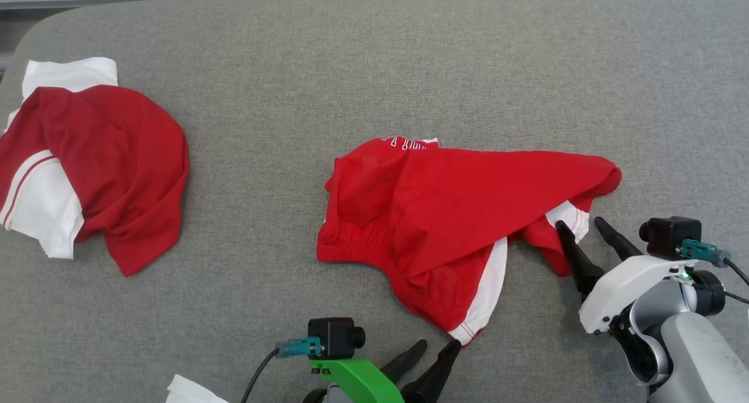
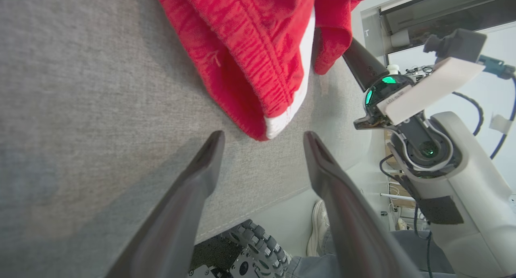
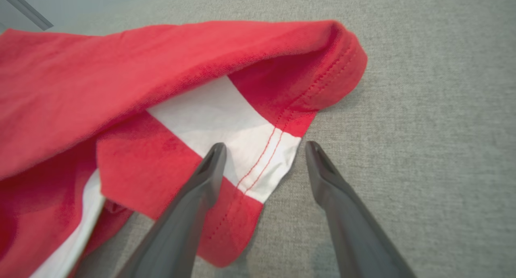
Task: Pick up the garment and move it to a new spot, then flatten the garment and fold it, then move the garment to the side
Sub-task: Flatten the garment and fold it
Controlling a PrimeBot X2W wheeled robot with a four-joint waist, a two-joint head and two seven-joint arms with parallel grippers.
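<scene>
A crumpled red garment with white side stripes lies in the middle of the grey table. My right gripper stands open at its right hem, one finger over the cloth and the other on bare table beside it. The right wrist view shows the white-and-red hem corner lying between the spread fingers. My left gripper is open too, just short of the garment's lowest corner, which sits a little beyond the fingertips in the left wrist view. Neither gripper holds the cloth.
A second red and white garment lies bunched at the table's left end. A white scrap shows at the bottom edge. The table's near edge runs close behind my left fingers; a person's shoe is on the floor beyond it.
</scene>
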